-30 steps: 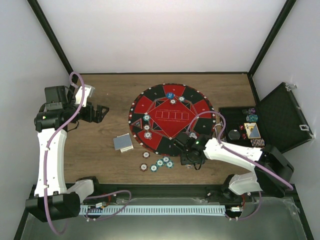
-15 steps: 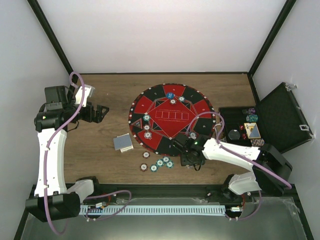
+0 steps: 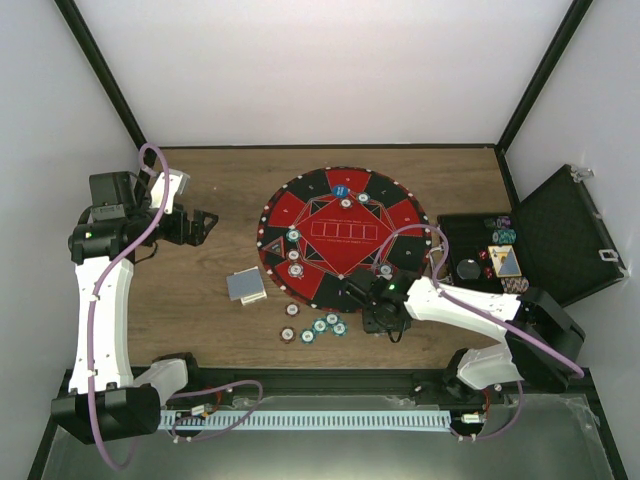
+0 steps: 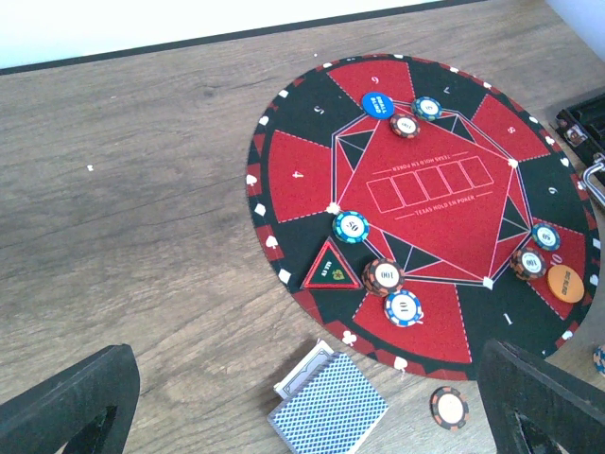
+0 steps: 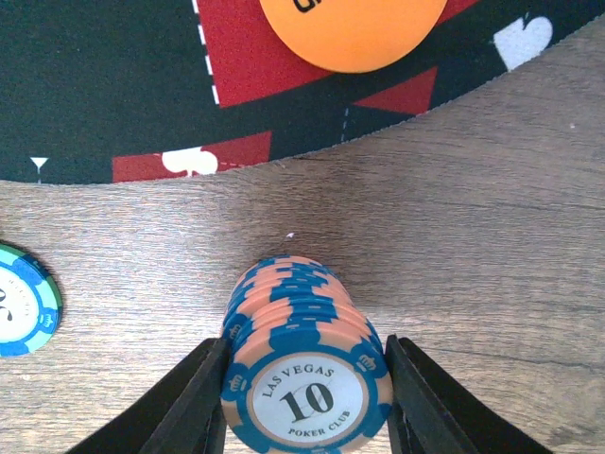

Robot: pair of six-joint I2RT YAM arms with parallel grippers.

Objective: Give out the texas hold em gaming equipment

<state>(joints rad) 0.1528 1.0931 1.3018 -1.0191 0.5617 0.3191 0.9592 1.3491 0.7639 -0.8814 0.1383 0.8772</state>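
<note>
My right gripper (image 3: 383, 318) is at the mat's near right edge, over the wood. In the right wrist view it (image 5: 307, 397) is shut on a stack of blue-and-peach "10" poker chips (image 5: 304, 374), one finger on each side. An orange button disc (image 5: 352, 26) lies on the mat just beyond. My left gripper (image 3: 200, 225) is open and empty, held above the table left of the mat. A deck of blue-backed cards (image 3: 246, 285) lies left of the mat's near edge and also shows in the left wrist view (image 4: 329, 409). A blue button (image 3: 341, 190) sits at the mat's far side.
The round red-and-black mat (image 3: 340, 232) holds single chips at several seats. A short row of chips (image 3: 322, 325) and a red chip (image 3: 289, 335) lie on the wood in front of it. The black hinged case (image 3: 560, 235) stands open at the right with more chips inside.
My right gripper has just closed on the chip stack, almost in place. The left arm has not moved.
</note>
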